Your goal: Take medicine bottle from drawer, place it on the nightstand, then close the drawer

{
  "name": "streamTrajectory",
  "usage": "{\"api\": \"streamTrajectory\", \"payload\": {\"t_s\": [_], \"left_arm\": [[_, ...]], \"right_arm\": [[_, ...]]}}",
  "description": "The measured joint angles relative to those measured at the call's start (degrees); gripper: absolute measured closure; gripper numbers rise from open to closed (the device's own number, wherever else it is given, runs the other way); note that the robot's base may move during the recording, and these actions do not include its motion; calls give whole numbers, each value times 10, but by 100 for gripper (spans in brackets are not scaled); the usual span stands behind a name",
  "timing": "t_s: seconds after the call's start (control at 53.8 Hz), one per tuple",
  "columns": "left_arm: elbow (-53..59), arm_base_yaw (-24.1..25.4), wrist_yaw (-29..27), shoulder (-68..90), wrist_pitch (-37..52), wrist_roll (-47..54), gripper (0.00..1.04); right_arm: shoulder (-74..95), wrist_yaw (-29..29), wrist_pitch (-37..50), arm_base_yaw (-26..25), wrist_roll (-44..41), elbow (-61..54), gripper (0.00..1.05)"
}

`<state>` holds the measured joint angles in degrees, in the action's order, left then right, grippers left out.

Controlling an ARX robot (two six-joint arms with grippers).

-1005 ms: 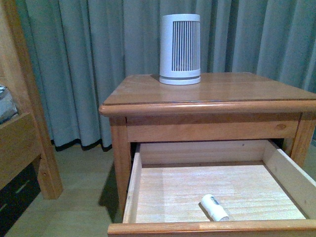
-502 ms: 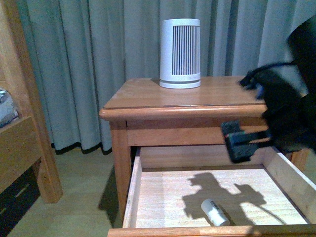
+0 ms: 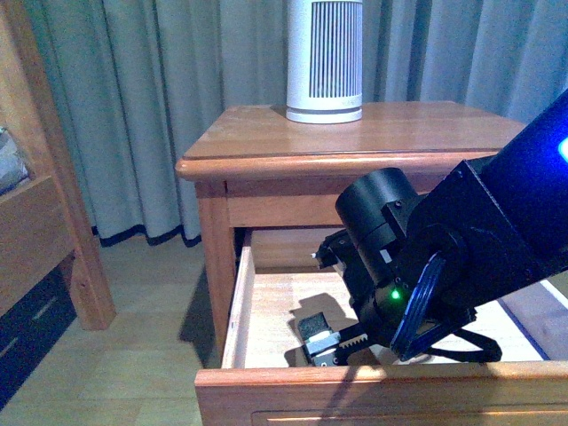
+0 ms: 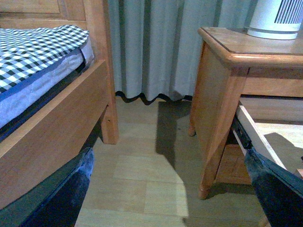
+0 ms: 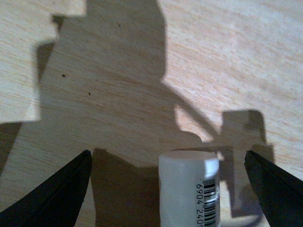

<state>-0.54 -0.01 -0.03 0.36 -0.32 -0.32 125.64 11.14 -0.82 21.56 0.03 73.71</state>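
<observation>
The nightstand (image 3: 355, 133) stands ahead with its top drawer (image 3: 238, 311) pulled open, showing pale bare wood inside. My right gripper (image 3: 330, 342) reaches down into the drawer near its front. In the front view the arm hides the medicine bottle. In the right wrist view the white medicine bottle (image 5: 184, 189), with a barcode label, lies on the drawer floor between the open right gripper's (image 5: 166, 191) fingers (image 5: 57, 194), untouched by either. My left gripper (image 4: 170, 198) is open and empty, held up at about nightstand-top height, in front of the gap between bed and nightstand (image 4: 222, 94).
A tall white ribbed appliance (image 3: 324, 58) stands at the back of the nightstand top. A wooden bed frame (image 3: 35, 222) is at the left, with checked bedding (image 4: 33, 47) in the left wrist view. Grey curtains (image 3: 160, 106) hang behind. Bare floor (image 4: 142, 165) lies between bed and nightstand.
My right arm came in from the right and dropped into the open drawer, over the bottle. The bottle, plain in the front view before, is now hidden behind the arm.
</observation>
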Motion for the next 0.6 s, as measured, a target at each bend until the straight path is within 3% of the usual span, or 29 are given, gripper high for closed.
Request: {"api": "streamTrajectory", "payload": {"t_s": [0.13,0.595], "left_arm": [[0,0,0,0,0,0,7],[0,0,0,0,0,0,7]], "right_arm": [[5,18,0,0,7,10,8],[9,23,25,-13,35,-10,72]]}}
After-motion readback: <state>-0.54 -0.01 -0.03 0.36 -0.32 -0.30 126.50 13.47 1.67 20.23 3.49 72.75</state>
